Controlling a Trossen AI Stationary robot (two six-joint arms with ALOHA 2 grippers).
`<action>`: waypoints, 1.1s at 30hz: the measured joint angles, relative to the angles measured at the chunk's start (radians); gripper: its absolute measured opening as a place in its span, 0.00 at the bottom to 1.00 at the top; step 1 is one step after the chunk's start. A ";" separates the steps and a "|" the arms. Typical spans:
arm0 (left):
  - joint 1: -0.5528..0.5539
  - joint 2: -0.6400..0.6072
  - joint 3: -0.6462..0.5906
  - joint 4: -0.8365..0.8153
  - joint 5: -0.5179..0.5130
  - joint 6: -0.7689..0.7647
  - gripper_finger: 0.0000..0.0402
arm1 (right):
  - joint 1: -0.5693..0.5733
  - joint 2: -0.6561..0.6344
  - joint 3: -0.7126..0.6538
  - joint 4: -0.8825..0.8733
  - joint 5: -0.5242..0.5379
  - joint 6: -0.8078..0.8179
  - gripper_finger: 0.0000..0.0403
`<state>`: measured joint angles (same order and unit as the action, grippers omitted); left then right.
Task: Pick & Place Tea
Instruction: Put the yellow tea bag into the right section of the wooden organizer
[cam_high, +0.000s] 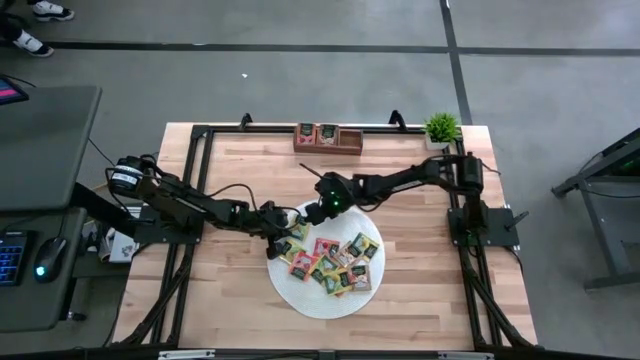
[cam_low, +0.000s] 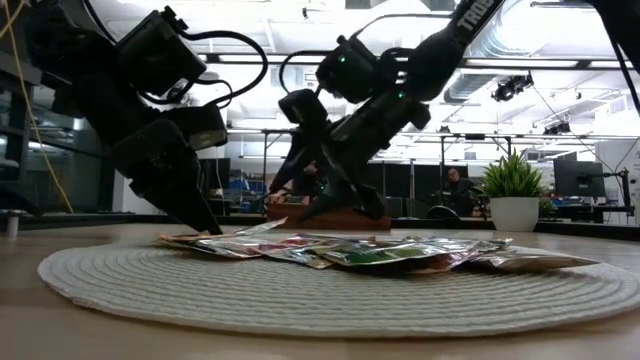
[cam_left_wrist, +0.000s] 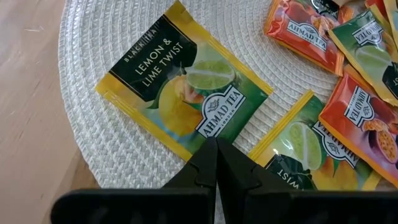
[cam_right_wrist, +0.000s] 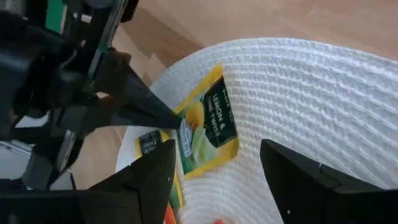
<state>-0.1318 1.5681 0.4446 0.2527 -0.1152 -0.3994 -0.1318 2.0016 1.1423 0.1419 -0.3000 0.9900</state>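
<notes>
— Where did the tea (cam_high: 336, 262) lie?
— Heaped on the round white mat (cam_high: 300, 296), mid-bench (cam_high: 420, 300).
— And the left pincer (cam_left_wrist: 215, 151)?
— Closed, tip pressed on a Lemon & Lime Twist packet (cam_left_wrist: 183, 87) at the mat's edge.
— The right pincer (cam_right_wrist: 217, 168)?
— Open, empty, hovering above that same packet.

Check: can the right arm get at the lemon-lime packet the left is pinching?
Probably yes. The right gripper is open, hovering just above the lemon-lime packet, with bare mat around it. The shut left gripper holds only one edge, so the rest looks reachable.
</notes>
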 joint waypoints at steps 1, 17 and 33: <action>0.000 0.000 0.000 0.000 0.000 0.002 0.00 | 0.000 0.007 0.000 0.003 0.000 0.001 0.57; 0.000 0.001 -0.002 0.015 -0.001 0.006 0.00 | 0.016 0.015 0.000 0.014 0.011 -0.012 0.45; 0.000 0.003 -0.002 0.037 -0.006 0.009 0.00 | 0.027 0.015 0.000 -0.005 0.048 -0.024 0.42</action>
<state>-0.1314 1.5707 0.4423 0.2893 -0.1208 -0.3904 -0.1044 2.0171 1.1423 0.1371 -0.2519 0.9657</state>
